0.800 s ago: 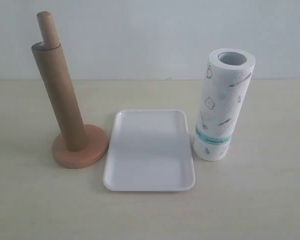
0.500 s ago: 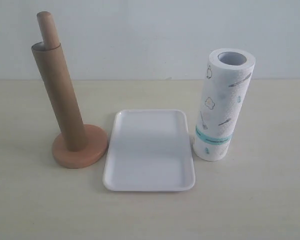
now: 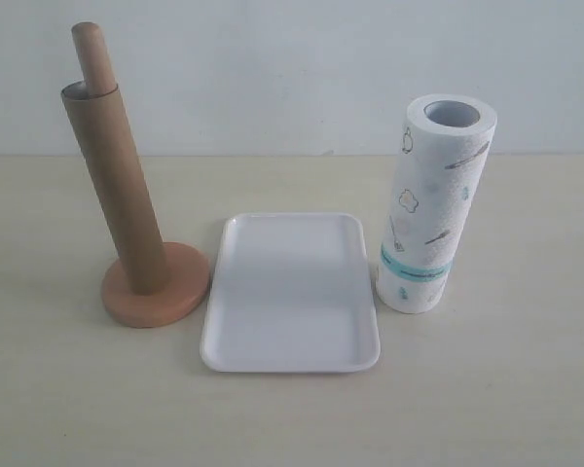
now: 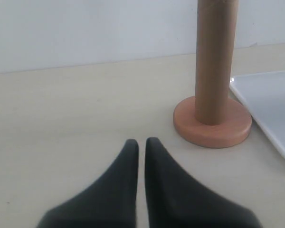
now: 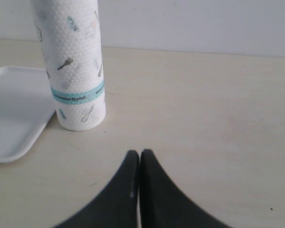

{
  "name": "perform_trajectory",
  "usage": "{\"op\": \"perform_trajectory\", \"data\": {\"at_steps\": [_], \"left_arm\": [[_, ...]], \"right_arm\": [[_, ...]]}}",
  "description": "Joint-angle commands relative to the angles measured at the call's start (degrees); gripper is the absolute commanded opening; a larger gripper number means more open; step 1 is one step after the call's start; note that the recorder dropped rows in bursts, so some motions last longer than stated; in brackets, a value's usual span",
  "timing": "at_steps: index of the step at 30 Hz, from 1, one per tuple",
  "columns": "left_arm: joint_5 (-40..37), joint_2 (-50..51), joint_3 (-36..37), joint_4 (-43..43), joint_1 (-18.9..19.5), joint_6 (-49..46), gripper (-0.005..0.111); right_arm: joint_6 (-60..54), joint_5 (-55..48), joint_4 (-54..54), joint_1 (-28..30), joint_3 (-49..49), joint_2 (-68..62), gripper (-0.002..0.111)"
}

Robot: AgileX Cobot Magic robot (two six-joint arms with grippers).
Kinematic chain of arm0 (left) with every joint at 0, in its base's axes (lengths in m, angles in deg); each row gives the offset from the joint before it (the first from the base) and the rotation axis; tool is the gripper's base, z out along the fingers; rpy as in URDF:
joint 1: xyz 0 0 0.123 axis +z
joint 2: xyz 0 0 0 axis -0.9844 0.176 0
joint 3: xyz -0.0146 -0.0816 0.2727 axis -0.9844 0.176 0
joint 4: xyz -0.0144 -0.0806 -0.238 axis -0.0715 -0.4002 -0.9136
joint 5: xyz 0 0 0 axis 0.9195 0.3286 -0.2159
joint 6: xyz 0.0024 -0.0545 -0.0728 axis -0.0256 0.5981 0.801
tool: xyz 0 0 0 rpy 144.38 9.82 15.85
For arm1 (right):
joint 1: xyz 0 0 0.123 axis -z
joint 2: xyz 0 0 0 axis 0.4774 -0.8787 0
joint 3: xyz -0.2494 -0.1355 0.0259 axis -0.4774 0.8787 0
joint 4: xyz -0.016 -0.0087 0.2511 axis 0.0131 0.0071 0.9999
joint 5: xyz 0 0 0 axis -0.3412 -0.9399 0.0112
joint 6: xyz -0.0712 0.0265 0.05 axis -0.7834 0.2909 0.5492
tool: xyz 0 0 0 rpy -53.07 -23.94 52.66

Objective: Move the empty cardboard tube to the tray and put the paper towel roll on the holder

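Observation:
The brown cardboard tube (image 3: 115, 190) stands slipped over the post of the wooden holder (image 3: 156, 290), whose rounded tip (image 3: 90, 53) pokes out above it. The white tray (image 3: 292, 292) lies between the holder and the upright paper towel roll (image 3: 434, 202). Neither gripper shows in the exterior view. In the left wrist view my left gripper (image 4: 142, 141) is shut and holds nothing, a short way from the tube (image 4: 214, 61) and the holder base (image 4: 213, 128). In the right wrist view my right gripper (image 5: 140, 153) is shut and holds nothing, apart from the paper towel roll (image 5: 76, 66) and the tray (image 5: 16, 114).
Everything stands on a pale beige tabletop (image 3: 506, 389) in front of a plain light wall (image 3: 292, 68). The tray corner (image 4: 270, 104) lies close beside the holder base in the left wrist view.

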Motion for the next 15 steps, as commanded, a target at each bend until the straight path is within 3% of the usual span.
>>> {"op": "perform_trajectory", "data": {"at_steps": [1,6,11,15], "left_arm": [[-0.07,-0.13,0.19,-0.14,0.14,0.17,0.005],[4.99,-0.13,0.19,0.23,0.14,0.0,0.005],[27.76,-0.13,0.19,-0.01,0.14,0.41,0.005],[40.57,-0.13,0.19,-0.01,0.14,0.41,0.005]], "right_arm": [[0.0,0.63,-0.04,-0.07,-0.02,0.27,0.0],[0.0,0.63,-0.04,-0.07,-0.02,0.27,0.0],[0.0,0.63,-0.04,-0.07,-0.02,0.27,0.0],[0.0,0.63,-0.04,-0.07,-0.02,0.27,0.0]]}}
